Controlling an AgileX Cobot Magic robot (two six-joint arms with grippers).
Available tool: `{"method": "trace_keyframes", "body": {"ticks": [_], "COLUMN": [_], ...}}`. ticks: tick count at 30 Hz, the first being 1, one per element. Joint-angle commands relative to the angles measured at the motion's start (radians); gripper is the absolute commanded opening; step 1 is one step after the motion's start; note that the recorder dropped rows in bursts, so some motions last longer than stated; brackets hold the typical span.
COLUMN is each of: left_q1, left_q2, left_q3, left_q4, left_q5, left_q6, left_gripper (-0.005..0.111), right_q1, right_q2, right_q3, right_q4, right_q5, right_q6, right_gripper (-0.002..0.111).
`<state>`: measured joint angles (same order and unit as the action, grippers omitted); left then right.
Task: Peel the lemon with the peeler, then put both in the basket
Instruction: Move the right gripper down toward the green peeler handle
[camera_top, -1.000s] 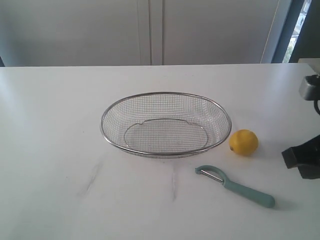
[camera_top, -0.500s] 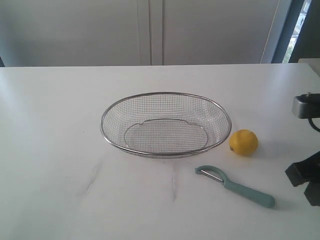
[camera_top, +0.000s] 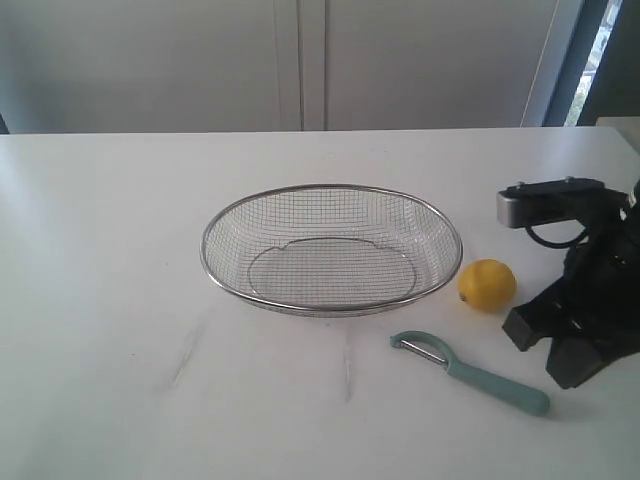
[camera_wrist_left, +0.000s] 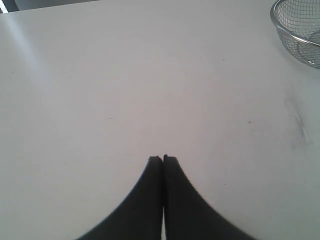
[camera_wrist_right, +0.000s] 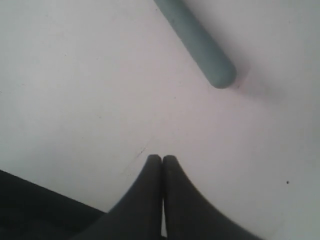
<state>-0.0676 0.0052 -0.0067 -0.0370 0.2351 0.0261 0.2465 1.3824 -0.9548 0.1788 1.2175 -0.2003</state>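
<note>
The white counter (camera_top: 100, 300) stands in front of pale cabinet doors (camera_top: 300, 60), and a dark window strip shows at the upper right of the exterior frame.

The right fingers (camera_wrist_right: 150, 175) are pressed together and hold nothing. They are over bare counter. The rounded handle end of the peeler (camera_wrist_right: 200, 45) lies near them, toward the upper right of the right wrist frame. The left fingers (camera_wrist_left: 150, 175) are also closed and empty, over open counter. Only a piece of the rim of the basket (camera_wrist_left: 281, 27) shows in the upper right corner of the left wrist frame.

In the exterior frame the right arm (camera_top: 585, 300) is at the right edge, next to the handle end of the peeler. The peeler lies flat at the lower right, with its blade head toward the middle. The lemon (camera_top: 488, 284) sits a little higher in the frame, close to the right side of the basket. I cannot tell if they touch. The basket is in the middle and it is empty.

The step in hand seems to be taking the peeler. To do it well, the right fingers should open first and then come down across the handle, on its middle or back part, well away from the blade. The handle is thin and lies flat, so the tips must go almost to the counter. The grip should be across the long axis, so that the peeler does not turn. The lemon is near and round, and a careless push could make it roll.
</note>
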Motion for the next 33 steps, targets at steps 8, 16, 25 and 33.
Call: {"method": "trace_keyframes", "body": {"ticks": [8,16,25,33], "left_q1": [-0.005,-0.005,-0.005,-0.005], "left_q2": [-0.005,-0.005,-0.005,-0.005], "left_q3": [0.007,0.007,0.007,0.007], "left_q4": [-0.012,-0.012,-0.012,-0.012], "left_q5": [-0.001,-0.001,-0.001,-0.001], "left_q6": [0.0,0.0,0.0,0.0], "left_gripper": [0.0,0.0,0.0,0.0], "right_q1": [0.025,0.064,0.217,0.253], "right_q2": [0.003,0.003,0.003,0.009], "right_q3": [-0.037,-0.037,-0.037,-0.033], "right_q4": [-0.011,0.019,-0.229,-0.188], "right_q5": [0.004,0.004,-0.047,-0.178], "right_q6": [-0.147,-0.325,-0.268,-0.244], "right_gripper": [0.0,0.0,0.0,0.016]}}
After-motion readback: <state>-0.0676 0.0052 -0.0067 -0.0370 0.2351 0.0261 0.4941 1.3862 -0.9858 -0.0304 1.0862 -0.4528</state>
